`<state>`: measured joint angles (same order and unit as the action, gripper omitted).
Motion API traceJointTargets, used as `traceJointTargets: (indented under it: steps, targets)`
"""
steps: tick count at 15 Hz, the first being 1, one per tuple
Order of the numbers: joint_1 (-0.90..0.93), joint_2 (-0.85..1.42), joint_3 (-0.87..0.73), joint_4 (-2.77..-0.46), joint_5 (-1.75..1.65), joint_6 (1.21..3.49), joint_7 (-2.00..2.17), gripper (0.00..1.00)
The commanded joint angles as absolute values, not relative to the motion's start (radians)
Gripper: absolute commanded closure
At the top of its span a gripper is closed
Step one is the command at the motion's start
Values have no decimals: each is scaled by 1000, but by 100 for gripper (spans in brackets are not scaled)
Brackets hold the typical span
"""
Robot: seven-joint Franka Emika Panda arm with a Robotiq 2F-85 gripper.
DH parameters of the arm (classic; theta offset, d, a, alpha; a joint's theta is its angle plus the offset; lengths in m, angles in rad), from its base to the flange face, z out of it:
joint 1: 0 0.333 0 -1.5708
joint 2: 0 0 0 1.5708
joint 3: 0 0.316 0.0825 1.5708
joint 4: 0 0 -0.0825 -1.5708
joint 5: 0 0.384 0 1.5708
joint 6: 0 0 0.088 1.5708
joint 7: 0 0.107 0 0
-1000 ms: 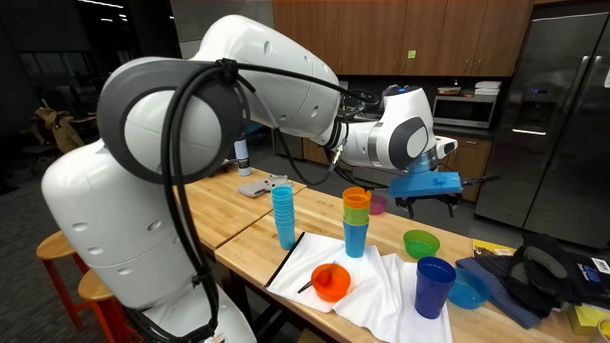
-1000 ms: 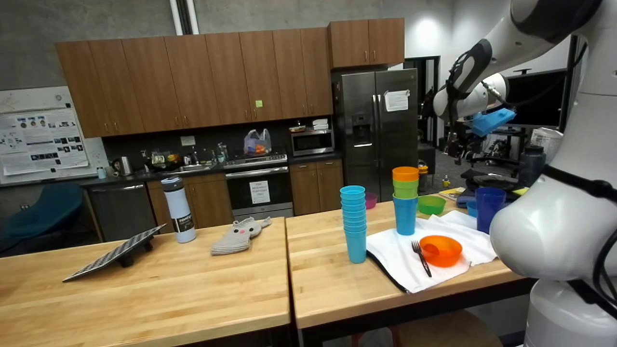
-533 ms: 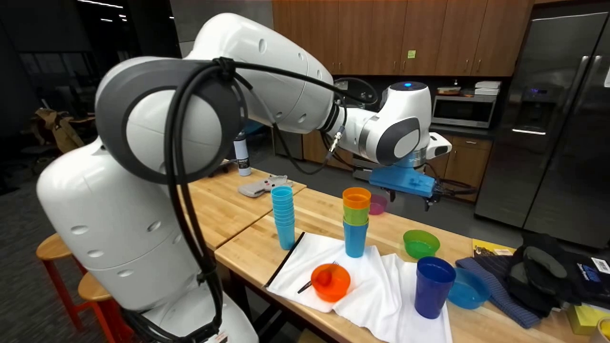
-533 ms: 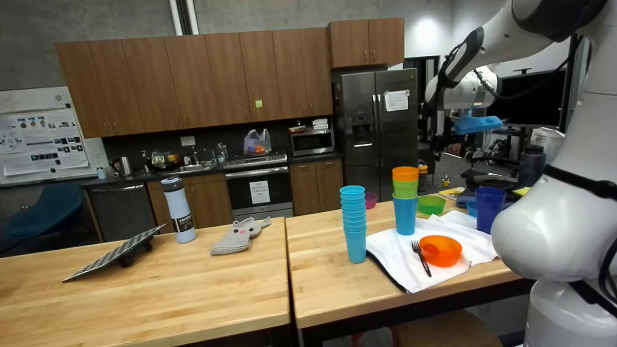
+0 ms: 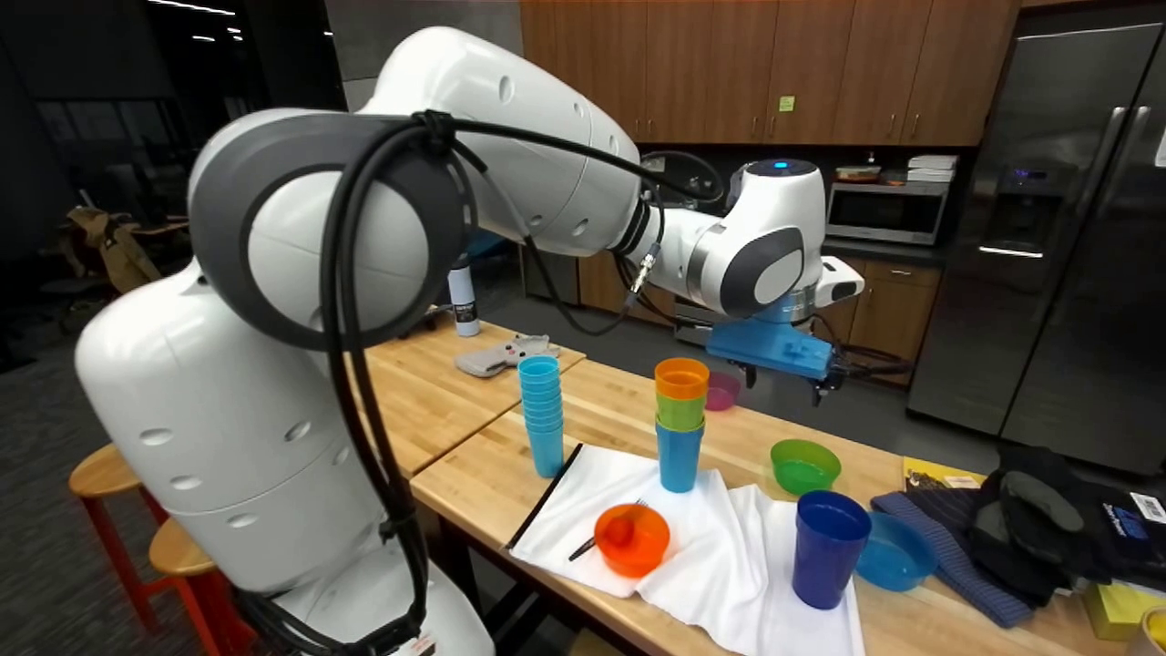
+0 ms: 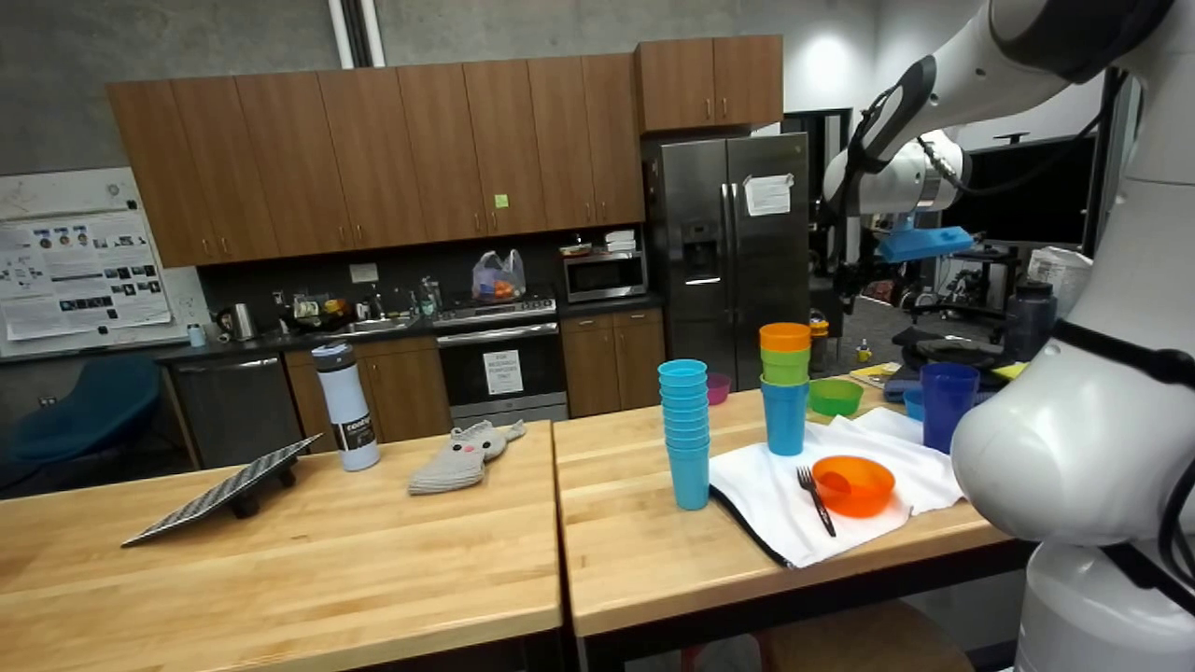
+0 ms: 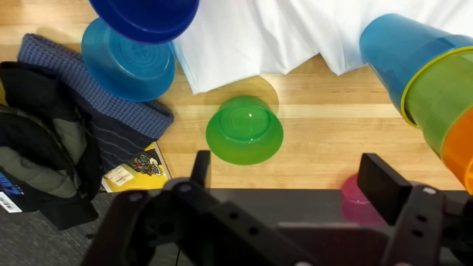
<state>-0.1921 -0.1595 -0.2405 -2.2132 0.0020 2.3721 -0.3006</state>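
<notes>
The claw (image 7: 287, 162) is spread wide with nothing in its grip, above the surface (image 7: 325, 122) near the edge where the pink bowl (image 7: 356, 203) stands. This looks like positioning ahead of any grasp; taking hold of something from here would call for centring on it, then lowering. The green bowl (image 7: 244, 131), among the nearest things, sits upright and empty just beside the cloth (image 7: 236, 40), between the blue bowl (image 7: 129, 66) and the stack (image 7: 436, 88). The blue bowl looks empty where the dark cup (image 7: 151, 22) leaves it visible. The stack nests orange within green within blue. In an exterior view, the orange bowl (image 5: 645, 551) shows a redder patch inside, too unclear to identify.
</notes>
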Motion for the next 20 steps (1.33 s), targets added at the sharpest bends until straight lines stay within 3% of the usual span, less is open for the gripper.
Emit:
traceJointTargets:
  steps: [1, 20]
  targets:
    - [-176, -166, -241, -2223, 28, 2350, -358, 0]
    - [-173, -142, -242, -2076, 165, 2114, -284, 0]
